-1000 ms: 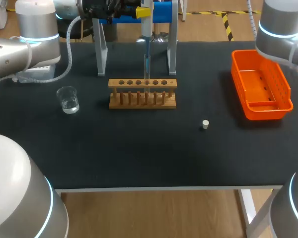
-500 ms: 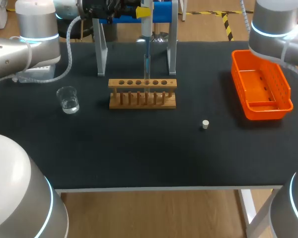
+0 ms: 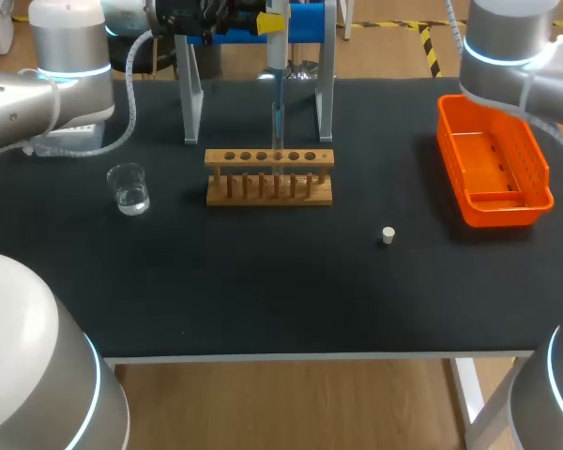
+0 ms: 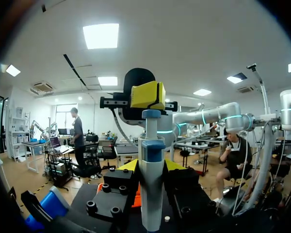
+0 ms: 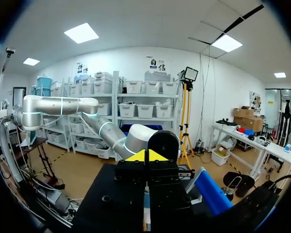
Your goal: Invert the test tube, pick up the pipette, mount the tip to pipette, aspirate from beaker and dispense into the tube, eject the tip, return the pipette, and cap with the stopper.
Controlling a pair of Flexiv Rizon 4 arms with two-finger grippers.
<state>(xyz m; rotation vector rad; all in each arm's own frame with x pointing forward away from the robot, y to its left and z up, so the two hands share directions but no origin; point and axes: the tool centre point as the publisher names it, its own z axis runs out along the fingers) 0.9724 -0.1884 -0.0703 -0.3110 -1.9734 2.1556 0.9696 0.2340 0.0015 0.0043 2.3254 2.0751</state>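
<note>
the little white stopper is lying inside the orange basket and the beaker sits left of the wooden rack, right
Not quite. The head view shows the stopper lying on the black table, outside the orange basket. The beaker does sit left of the wooden rack.

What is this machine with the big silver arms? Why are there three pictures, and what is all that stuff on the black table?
It is a robot with two silver arms. One picture looks down on the table from above and behind the robot. The two round ones come from little cameras on its wrists. On the table are a glass beaker with a little clear liquid, a wooden rack with holes for test tubes, a small white stopper and an orange basket. The left arm's tool holds a pipette, a kind of dropper, upright over the rack. The right arm is up by the basket's far end.
</note>
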